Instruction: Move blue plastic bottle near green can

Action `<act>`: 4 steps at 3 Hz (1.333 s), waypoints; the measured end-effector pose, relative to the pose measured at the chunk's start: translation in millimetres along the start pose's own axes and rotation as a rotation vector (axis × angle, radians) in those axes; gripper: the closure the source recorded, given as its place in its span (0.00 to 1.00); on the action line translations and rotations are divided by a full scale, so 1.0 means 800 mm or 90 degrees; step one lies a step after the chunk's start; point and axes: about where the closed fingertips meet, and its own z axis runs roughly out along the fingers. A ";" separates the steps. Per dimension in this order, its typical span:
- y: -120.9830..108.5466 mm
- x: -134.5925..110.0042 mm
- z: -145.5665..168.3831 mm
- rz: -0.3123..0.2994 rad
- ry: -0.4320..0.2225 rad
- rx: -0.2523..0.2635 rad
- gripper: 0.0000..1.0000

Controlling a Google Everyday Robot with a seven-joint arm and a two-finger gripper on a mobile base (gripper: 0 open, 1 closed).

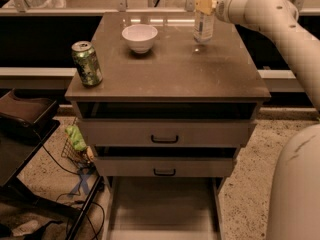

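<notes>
Camera view shows the gripper (204, 5) at the back right of the cabinet top (170, 76). It is closed around the upper part of the bottle (203, 28). The bottle stands straight up, long side up and down. The can (87, 64) stands at the front left edge, well apart from the bottle. 1 white bowl (139, 37) sits between them, nearer the back. So the can lies left and toward the front from the gripper. I think the bottle should travel that way, pass in front of the bowl, and land just beside the can without bumping it.
</notes>
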 end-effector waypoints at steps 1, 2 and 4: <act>0.041 -0.046 0.000 -0.022 -0.004 -0.020 1.00; 0.084 -0.073 -0.005 -0.031 -0.002 -0.047 1.00; 0.154 -0.093 -0.053 0.023 -0.025 -0.097 1.00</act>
